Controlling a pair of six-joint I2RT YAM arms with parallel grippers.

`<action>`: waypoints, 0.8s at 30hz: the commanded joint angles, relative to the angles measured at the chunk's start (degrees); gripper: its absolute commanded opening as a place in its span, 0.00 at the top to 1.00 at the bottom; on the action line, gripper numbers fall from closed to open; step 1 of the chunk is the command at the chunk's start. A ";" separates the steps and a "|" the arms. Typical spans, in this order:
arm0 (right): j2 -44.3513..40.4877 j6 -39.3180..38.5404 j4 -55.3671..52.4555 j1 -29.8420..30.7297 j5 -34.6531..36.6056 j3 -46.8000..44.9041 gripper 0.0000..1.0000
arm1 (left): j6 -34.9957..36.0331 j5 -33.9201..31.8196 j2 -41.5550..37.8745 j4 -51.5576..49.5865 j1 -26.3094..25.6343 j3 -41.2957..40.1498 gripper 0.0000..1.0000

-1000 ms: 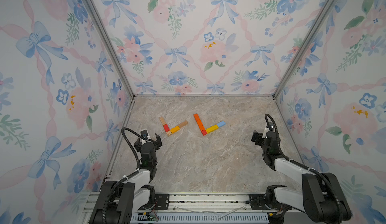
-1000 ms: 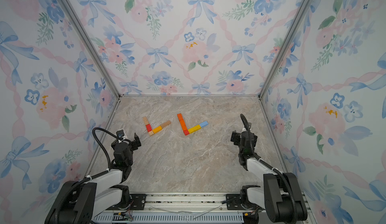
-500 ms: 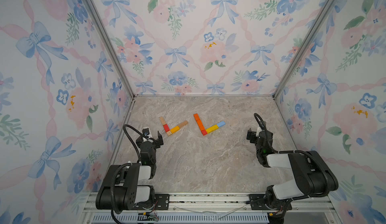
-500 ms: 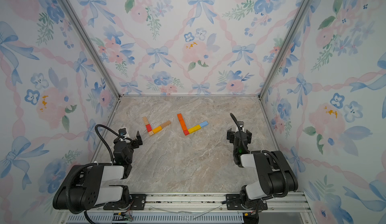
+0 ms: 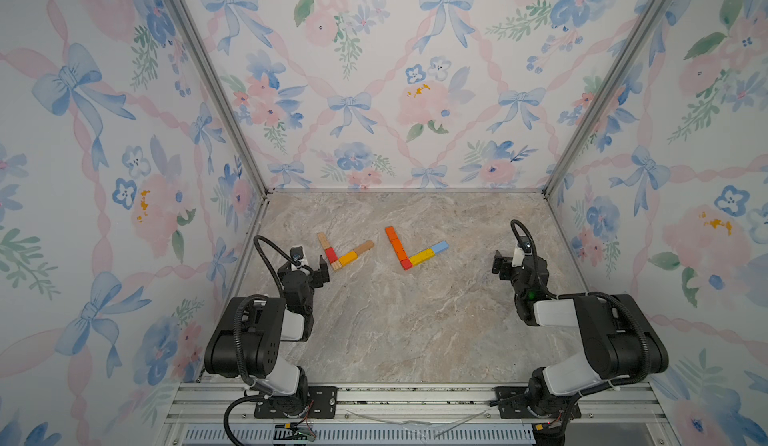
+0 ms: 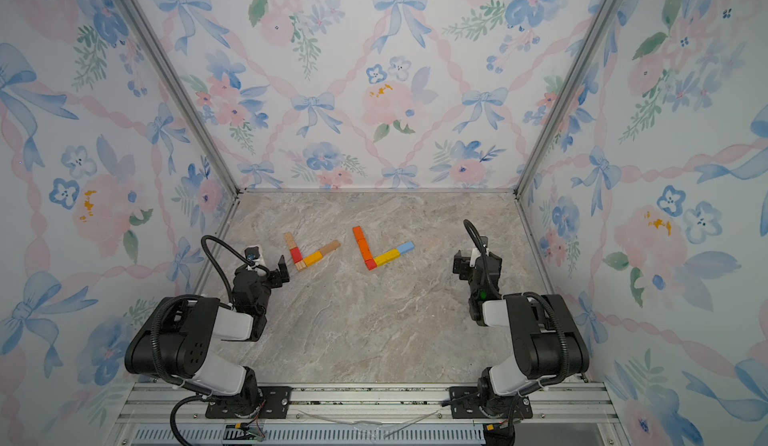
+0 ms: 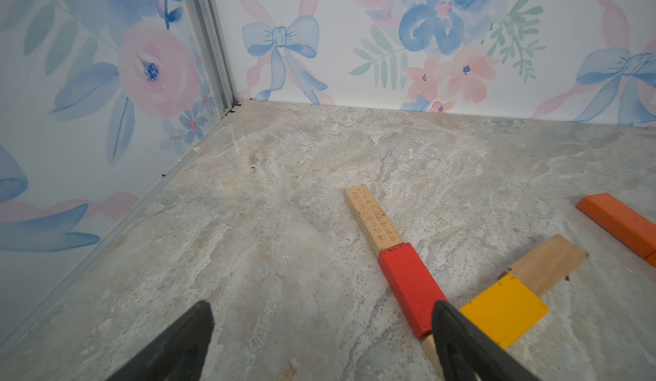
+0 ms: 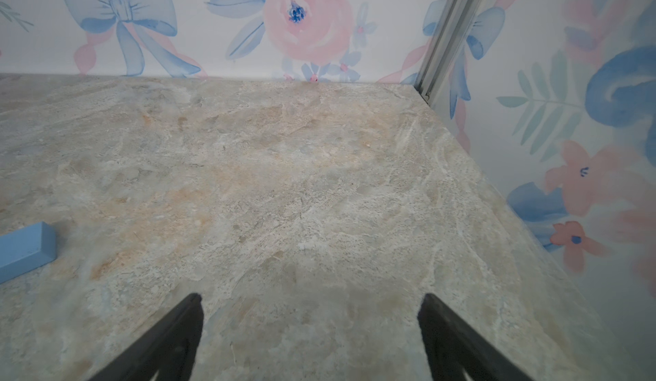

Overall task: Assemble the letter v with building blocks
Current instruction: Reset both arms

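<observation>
Building blocks lie flat on the marbled table (image 5: 407,323) in two V shapes, seen in both top views. The left V (image 5: 341,257) joins a natural wood bar (image 7: 372,219), a red block (image 7: 408,283), a yellow block (image 7: 504,308) and a wood piece (image 7: 546,262). The right V (image 5: 409,252) has orange bars (image 5: 395,242), a red block, a yellow block (image 6: 387,256) and a light blue end (image 8: 21,248). My left gripper (image 5: 307,271) (image 7: 321,306) stands open and empty just before the left V's corner. My right gripper (image 5: 515,265) (image 8: 311,297) stands open over bare table, right of the blue end.
Flowered walls close the table in on the left, back and right, with metal corner posts (image 5: 216,90). A metal rail (image 5: 415,398) carrying both arm bases runs along the front edge. My right gripper is close to the right wall (image 8: 568,148).
Both arms have drawn their rear links up and back toward their bases. The grippers have shifted a few centimetres and stay open. No block has moved.
</observation>
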 commanded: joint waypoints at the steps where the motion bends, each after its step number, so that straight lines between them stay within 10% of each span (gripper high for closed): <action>1: -0.16 0.88 -1.95 -0.12 -2.94 0.66 0.04 | 1.03 0.25 0.25 0.78 -0.19 0.69 0.02; 24: -0.10 0.87 -2.26 -0.09 -2.98 0.79 0.04 | 2.20 -2.03 0.22 0.05 -1.78 1.21 0.02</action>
